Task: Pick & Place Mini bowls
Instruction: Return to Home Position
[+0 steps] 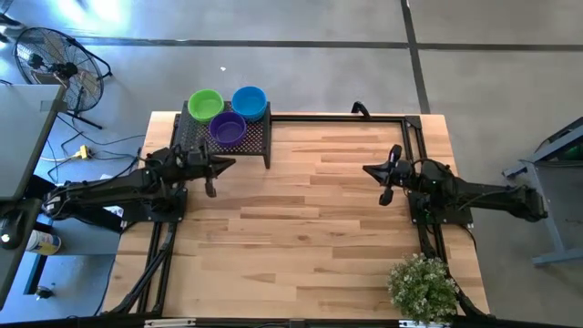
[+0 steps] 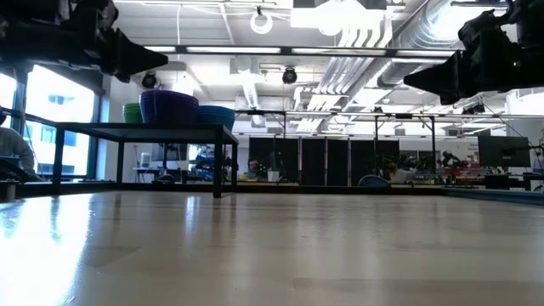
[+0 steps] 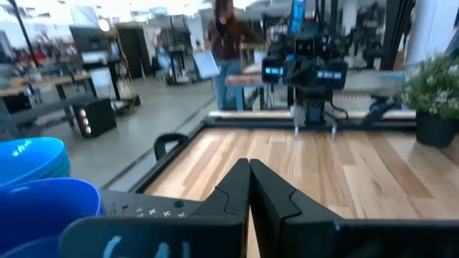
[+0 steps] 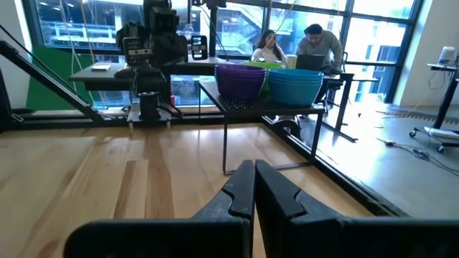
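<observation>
No text, label, brand, number or sign could be read in any view. Blue marks (image 3: pixel 136 247) stood on the body of the left gripper (image 3: pixel 249 168), but they were too blurred to decipher.

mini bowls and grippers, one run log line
green bowls, blue bowls, purple bowls: stacked on rack | left gripper: shut, empty, near rack | right gripper: shut, empty
</observation>
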Controlling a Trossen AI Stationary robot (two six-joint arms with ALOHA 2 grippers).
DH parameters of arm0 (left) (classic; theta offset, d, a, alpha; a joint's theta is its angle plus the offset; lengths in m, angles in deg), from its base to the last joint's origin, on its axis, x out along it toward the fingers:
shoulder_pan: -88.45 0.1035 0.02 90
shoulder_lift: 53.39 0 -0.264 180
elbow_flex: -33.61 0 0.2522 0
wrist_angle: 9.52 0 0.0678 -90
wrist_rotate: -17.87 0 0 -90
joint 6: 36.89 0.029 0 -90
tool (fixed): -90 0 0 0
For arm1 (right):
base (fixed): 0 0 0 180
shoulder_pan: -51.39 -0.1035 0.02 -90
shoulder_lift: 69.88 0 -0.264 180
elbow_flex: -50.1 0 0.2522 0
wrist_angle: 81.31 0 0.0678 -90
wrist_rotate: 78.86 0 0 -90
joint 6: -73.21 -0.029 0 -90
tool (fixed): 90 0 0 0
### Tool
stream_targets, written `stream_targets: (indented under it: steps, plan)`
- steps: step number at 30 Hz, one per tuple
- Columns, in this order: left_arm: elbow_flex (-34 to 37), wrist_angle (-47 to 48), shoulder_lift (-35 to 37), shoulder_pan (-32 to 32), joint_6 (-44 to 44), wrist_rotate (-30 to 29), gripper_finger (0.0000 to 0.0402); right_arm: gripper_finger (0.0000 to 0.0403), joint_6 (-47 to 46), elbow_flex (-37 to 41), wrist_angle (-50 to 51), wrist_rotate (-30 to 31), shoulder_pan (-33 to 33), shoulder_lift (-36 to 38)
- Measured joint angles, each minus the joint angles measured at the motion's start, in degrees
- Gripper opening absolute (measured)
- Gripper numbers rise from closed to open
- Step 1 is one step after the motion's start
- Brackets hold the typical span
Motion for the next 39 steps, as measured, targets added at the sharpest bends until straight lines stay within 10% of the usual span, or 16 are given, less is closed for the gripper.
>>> stream_targets:
  steps: [17, 39]
  plan:
    - [10.5, 4.0, 21.1, 0.0, 0.0, -3.4, 0.0001, 0.0, -1.1, 0.0, 15.2, 2.6, 0.0, 13.7]
    - [11.3, 10.5, 20.5, 0.0, -3.4, -0.9, 0.0001, 0.0, 2.0, 2.2, 10.8, 9.2, 0.0, 14.2]
